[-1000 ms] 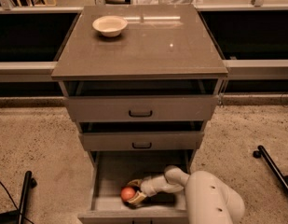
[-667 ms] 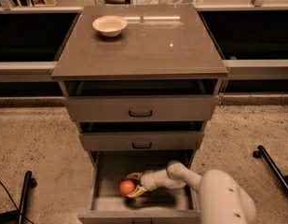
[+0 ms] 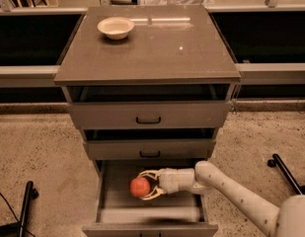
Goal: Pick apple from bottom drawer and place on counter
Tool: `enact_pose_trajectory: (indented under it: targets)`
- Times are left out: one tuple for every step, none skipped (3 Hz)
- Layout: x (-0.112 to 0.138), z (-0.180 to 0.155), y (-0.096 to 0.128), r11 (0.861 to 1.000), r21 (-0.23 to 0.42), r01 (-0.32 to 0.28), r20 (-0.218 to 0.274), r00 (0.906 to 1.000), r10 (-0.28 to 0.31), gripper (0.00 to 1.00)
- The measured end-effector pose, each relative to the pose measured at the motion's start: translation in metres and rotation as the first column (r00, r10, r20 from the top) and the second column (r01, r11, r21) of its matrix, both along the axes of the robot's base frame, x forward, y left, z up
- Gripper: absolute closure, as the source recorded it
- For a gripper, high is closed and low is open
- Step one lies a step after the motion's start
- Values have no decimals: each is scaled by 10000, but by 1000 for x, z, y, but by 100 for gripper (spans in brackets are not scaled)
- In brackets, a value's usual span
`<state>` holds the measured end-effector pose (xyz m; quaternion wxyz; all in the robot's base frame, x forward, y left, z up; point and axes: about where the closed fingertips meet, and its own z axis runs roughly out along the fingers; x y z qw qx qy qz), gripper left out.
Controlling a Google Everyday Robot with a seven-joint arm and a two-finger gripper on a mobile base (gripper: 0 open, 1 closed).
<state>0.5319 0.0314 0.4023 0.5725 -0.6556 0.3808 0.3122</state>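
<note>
The apple (image 3: 139, 186), small and red-orange, is above the open bottom drawer (image 3: 115, 206), held between the two pale fingers of my gripper (image 3: 144, 185). The gripper reaches over from the right, its white arm (image 3: 231, 189) crossing the drawer's right side. The apple seems to sit well above the drawer floor. The counter (image 3: 157, 53) is the glossy grey-brown top of the cabinet, above the drawers.
A white bowl (image 3: 115, 27) stands at the back left of the counter. The two upper drawers (image 3: 148, 115) with black handles are pulled out slightly. Black stand legs lie on the floor at left (image 3: 24, 206) and right (image 3: 289, 174).
The gripper has closed around the apple and moved it up out of the drawer. The arm has stretched out more to the right.
</note>
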Motion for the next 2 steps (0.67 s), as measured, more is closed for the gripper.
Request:
enact_pose_trajectory:
  targets:
    - [-37, 8, 10, 9986, 223, -482, -158, 9987, 485, 100]
    - [-35, 11, 11, 9975, 412, -577, -209, 9981, 586, 100]
